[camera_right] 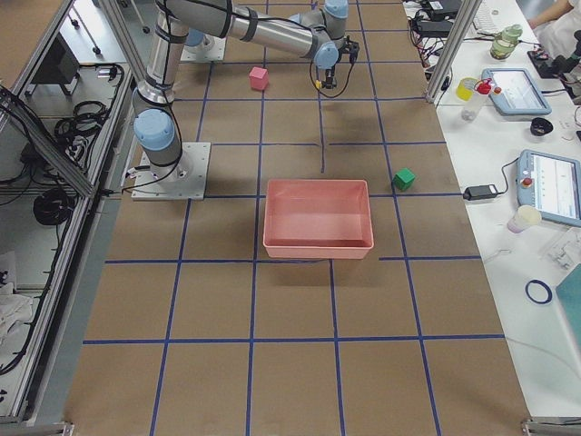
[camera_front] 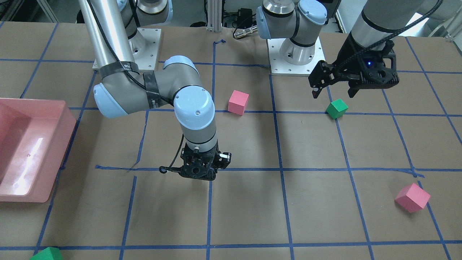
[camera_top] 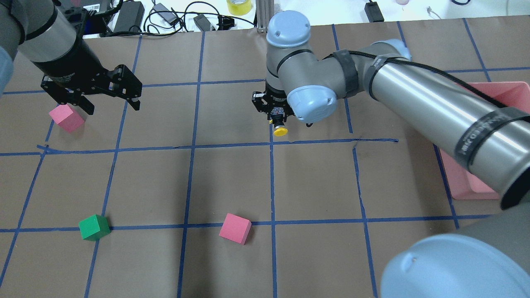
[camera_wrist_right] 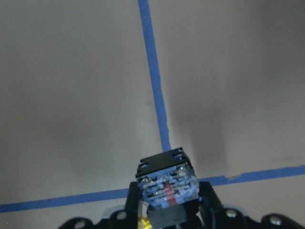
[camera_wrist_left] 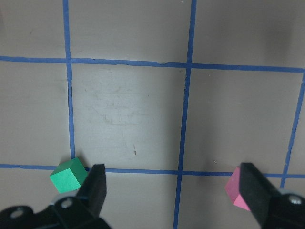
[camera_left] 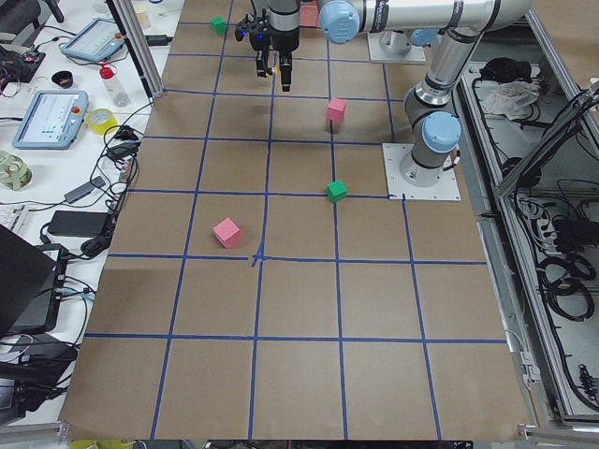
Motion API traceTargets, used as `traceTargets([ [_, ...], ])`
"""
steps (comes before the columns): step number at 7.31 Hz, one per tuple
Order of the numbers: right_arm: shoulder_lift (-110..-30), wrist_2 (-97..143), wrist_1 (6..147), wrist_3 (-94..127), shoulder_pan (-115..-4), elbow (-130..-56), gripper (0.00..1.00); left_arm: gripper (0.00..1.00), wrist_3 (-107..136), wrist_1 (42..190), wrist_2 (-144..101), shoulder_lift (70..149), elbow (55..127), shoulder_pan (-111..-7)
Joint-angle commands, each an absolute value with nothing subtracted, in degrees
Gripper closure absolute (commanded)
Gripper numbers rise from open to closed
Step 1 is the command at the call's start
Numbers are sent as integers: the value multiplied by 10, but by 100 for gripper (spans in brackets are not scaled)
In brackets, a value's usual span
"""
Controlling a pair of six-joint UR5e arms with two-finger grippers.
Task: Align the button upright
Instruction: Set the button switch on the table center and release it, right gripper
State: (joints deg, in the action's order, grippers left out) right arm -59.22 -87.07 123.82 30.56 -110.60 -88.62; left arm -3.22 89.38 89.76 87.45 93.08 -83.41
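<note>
Overhead exterior view: over the desk, the left fingers hang spread and empty, well away from the work. The right fingers are clamped on the button, whose yellow cap juts out sideways rather than up. If released at this tilt, it would probably topple or roll. With so small a hold, it could also twist in the grip while being turned.
</note>
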Motion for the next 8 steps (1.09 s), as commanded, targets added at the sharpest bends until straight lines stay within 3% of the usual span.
traceTargets([
  [1,-560,-874,1269,339,-1124,-892,100,0,-34,894,897,875,931,-834],
  [5,-557,-874,1271,340,-1128,-910,99,0,-39,903,901,868,931,-835],
  [6,-557,-874,1271,339,-1128,-911,94,0,-32,903,903,869,931,-835],
  [8,-559,-874,1271,339,-1128,-912,60,0,-33,938,910,869,929,-834],
])
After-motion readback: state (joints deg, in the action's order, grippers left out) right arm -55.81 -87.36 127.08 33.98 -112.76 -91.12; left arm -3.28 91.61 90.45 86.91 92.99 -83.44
